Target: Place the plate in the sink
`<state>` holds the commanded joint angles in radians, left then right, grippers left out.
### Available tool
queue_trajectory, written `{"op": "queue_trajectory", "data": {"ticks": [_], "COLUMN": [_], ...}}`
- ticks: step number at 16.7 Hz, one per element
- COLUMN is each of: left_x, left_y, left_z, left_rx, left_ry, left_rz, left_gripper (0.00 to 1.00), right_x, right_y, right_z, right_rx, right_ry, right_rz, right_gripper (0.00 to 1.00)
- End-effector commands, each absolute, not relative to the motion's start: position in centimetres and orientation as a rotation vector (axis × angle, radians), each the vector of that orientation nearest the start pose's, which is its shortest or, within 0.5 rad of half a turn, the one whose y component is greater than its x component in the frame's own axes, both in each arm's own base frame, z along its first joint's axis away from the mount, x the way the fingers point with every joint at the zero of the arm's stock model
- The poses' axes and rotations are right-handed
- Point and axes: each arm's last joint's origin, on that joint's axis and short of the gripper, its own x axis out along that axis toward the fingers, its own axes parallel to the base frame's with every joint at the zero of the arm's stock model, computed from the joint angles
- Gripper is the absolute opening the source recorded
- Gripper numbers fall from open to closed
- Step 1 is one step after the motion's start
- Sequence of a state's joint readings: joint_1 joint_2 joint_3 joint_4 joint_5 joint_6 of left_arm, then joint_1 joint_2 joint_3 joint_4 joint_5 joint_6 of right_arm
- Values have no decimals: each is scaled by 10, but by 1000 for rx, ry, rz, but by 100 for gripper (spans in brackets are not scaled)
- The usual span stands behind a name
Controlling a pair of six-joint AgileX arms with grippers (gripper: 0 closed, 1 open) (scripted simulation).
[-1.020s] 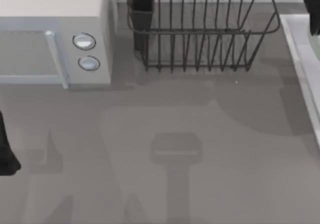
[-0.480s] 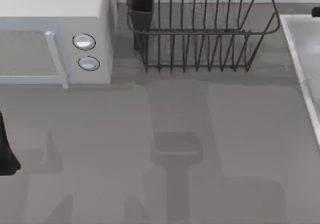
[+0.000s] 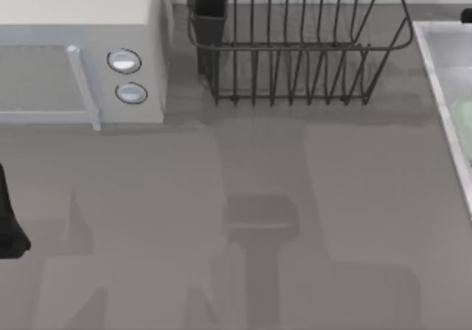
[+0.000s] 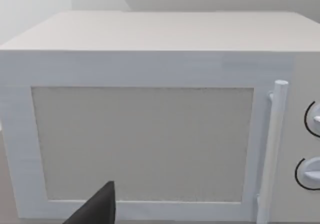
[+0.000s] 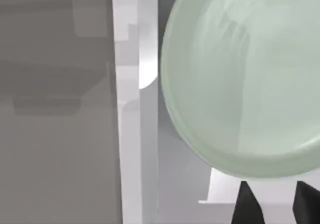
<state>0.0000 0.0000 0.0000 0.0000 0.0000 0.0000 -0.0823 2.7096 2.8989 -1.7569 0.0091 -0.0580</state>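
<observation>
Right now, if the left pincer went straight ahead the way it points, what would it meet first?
Most likely the microwave: its door fills the left wrist view straight ahead of the left pincer. How far off is unclear.

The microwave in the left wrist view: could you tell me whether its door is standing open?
No. The microwave shows its door flush with the front panel, and the handle stands upright beside the knobs.

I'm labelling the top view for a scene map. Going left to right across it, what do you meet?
Left end effector at the left edge → microwave → black wire dish rack → sink rim → plate, a pale green sliver in the sink at the right edge.
</observation>
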Motion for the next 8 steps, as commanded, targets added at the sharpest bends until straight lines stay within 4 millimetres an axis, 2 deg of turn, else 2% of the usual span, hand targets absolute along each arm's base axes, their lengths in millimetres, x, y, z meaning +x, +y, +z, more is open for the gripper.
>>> {"op": "queue_trajectory", "data": {"ticks": [7, 8], "left_x": [106, 106], "left_y": [-1, -1], "left_z": [160, 160], "left_rx": [0, 0], "left_ry": [0, 0], "left_rz": [0, 0], "left_gripper": [100, 100], "right_x": [494, 494], "right_y": [-33, -33], "right_z": [217, 217], "right_rx": [8, 8], "right_ry": [1567, 1567], "right_rz": [-8, -8], "right_gripper": [98, 100]}}
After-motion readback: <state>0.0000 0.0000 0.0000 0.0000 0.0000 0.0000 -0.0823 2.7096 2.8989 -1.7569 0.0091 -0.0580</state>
